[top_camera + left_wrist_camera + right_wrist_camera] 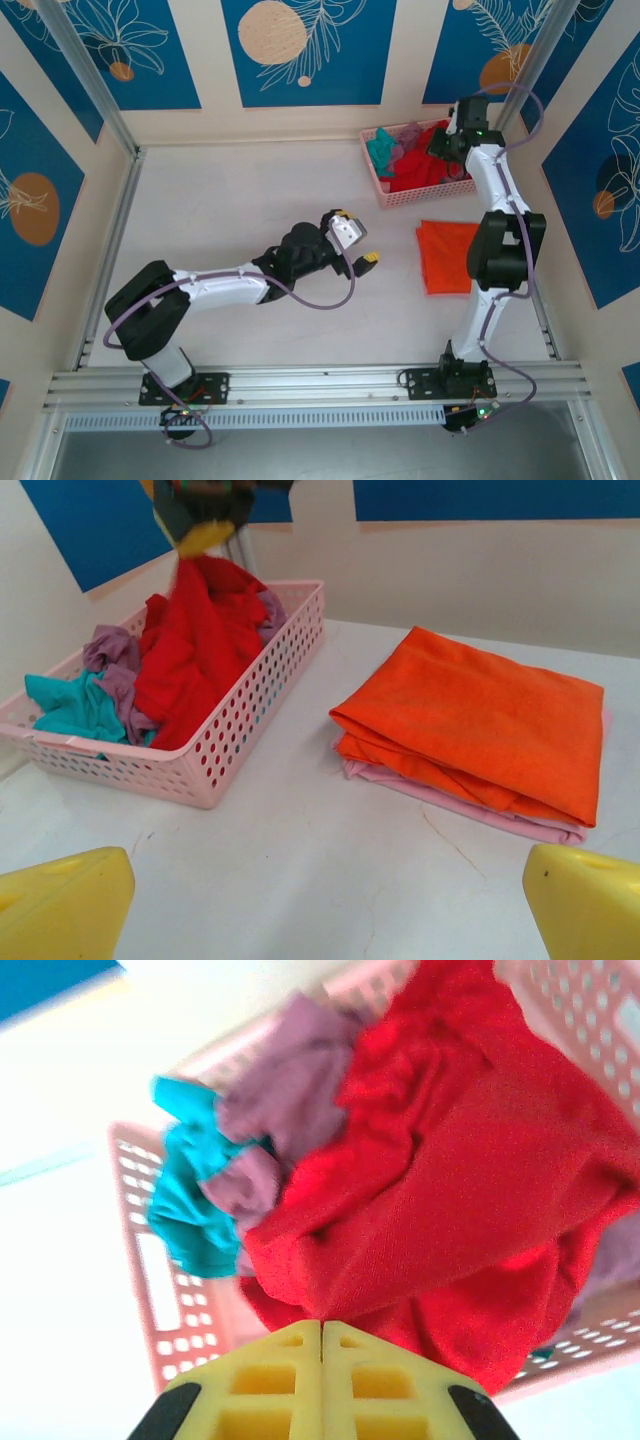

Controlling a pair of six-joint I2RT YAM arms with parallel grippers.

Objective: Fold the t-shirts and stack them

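Observation:
The bright red t-shirt [425, 165] [470, 1190] lies heaped in the pink basket [402, 194], its top pulled upward [200, 650]. My right gripper [447, 135] [322, 1325] hangs over the basket, shut on a pinch of that red cloth. Beside it in the basket lie the teal t-shirt [75, 705] [195, 1200] and the mauve t-shirt [110, 650] [290, 1090], both crumpled. The orange t-shirt [445, 255] [480, 710] sits folded on the table right of centre. My left gripper [358, 240] [330, 910] is open at mid-table, facing the basket and the orange tee, holding nothing.
A folded pale pink cloth [470, 805] peeks out from under the orange tee. The pink lattice basket [250, 710] stands at the back right by the wall. White table [240, 200] stretches to the left, bounded by metal rails and patterned walls.

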